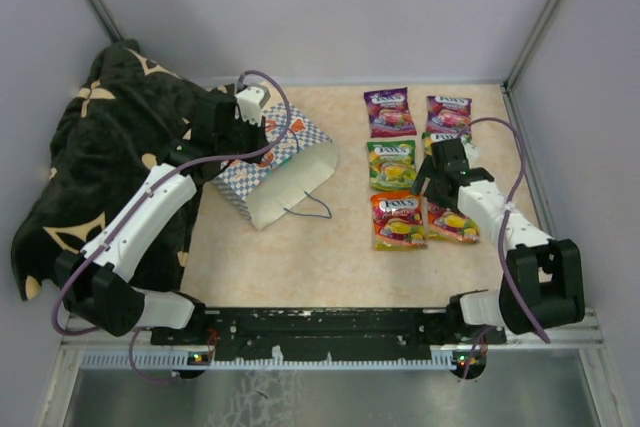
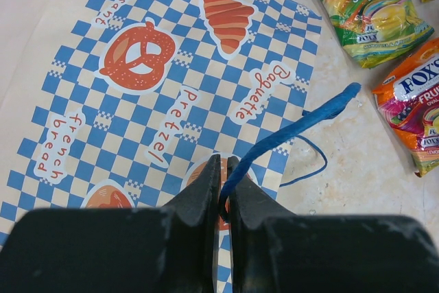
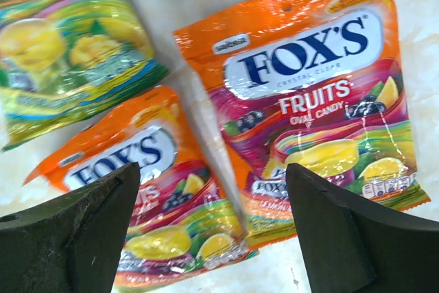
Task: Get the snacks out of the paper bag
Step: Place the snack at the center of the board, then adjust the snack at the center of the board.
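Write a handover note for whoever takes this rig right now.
Left gripper: shut on the blue cord handle of the paper bag, which lies on its side, mouth toward the arms.
Right gripper: open, empty, hovering over two orange Fox's Fruits packets.
Done: six snack packets lie on the table right of the bag.
Left: bag's interior only partly visible; check it, remove any remaining.

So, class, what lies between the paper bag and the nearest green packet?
Only bare table separates paper bag from green packet; the top view shows it.
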